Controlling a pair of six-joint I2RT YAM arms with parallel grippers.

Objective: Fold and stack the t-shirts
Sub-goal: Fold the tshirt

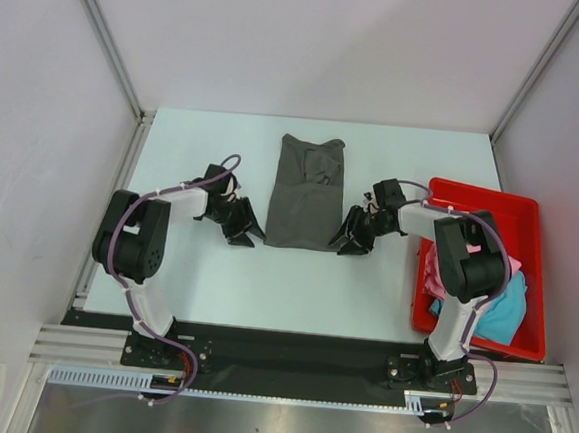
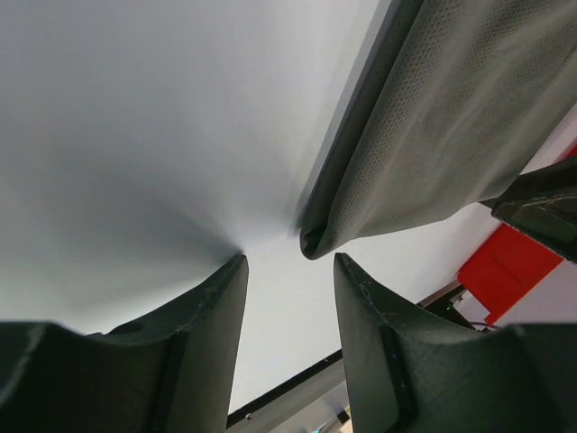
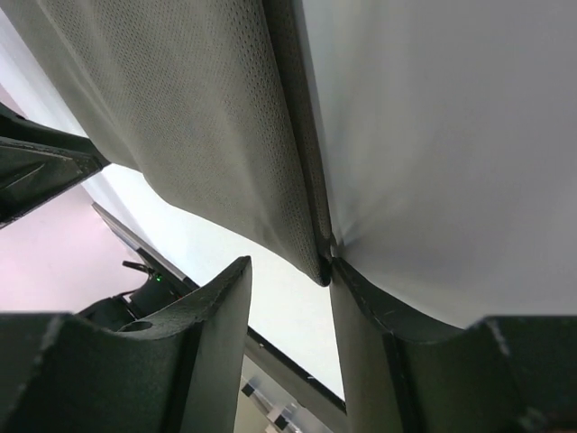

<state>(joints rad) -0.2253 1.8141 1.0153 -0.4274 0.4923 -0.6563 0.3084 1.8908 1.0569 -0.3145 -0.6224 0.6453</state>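
Note:
The dark grey t-shirt (image 1: 306,193) lies folded into a long strip at the table's centre. My left gripper (image 1: 243,228) sits at its near left corner, open and holding nothing. In the left wrist view the shirt's corner (image 2: 433,135) ends just beyond my left gripper (image 2: 288,262). My right gripper (image 1: 353,237) stands open at the near right corner. In the right wrist view the cloth edge (image 3: 180,117) touches the right fingertip (image 3: 347,275) of my right gripper (image 3: 288,263), but is not pinched. A pink t-shirt (image 1: 433,278) and a turquoise t-shirt (image 1: 503,309) lie crumpled in the red tray.
The red tray (image 1: 482,189) stands at the table's right edge, partly behind my right arm; a piece of it (image 2: 505,271) shows in the left wrist view. White walls and metal frame posts enclose the table. A black rail runs along the near edge.

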